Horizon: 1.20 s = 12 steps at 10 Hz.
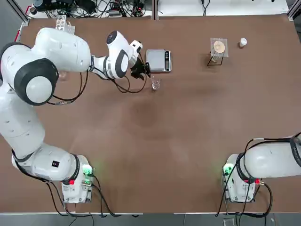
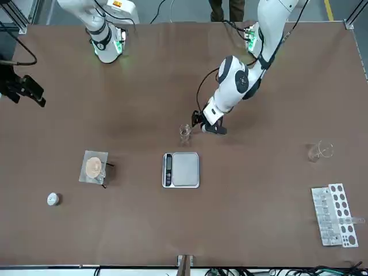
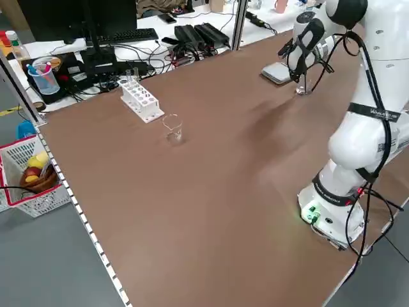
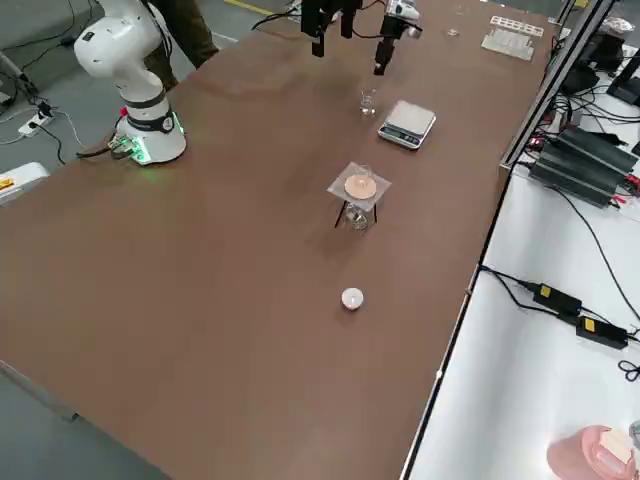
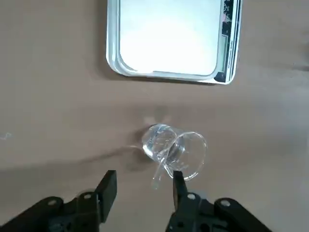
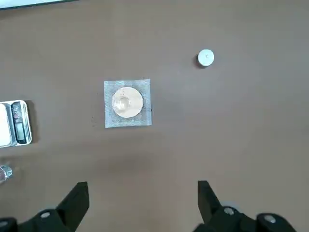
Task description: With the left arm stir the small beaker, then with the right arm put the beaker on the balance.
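Hovering over the brown worktop (image 1: 155,141), the left arm's black claw (image 5: 141,191), half spread and pinching nothing, flanks a thin glass rod (image 5: 161,166) leaning out of the tiny clear glass beaker (image 5: 166,150). Good stirring, I judge, needs a centred pinch on the rod without tipping the glass. Just beyond lies the flat silver balance (image 5: 171,41), uncomfortably close. Well apart, the right claw (image 6: 140,203) hangs wide open.
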Each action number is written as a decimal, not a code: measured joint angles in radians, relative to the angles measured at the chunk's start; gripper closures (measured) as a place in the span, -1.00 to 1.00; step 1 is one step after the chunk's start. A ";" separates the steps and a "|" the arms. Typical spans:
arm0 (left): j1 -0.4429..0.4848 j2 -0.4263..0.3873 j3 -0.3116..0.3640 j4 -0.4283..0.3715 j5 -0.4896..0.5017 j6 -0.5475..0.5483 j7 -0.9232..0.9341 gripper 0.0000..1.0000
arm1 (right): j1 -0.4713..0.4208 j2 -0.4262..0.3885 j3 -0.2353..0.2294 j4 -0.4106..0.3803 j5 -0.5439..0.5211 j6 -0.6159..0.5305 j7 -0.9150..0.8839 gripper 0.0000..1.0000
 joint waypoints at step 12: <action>-0.001 0.055 -0.016 0.035 0.000 0.056 0.000 0.18 | 0.005 0.011 0.002 -0.009 -0.015 0.046 -0.002 -0.99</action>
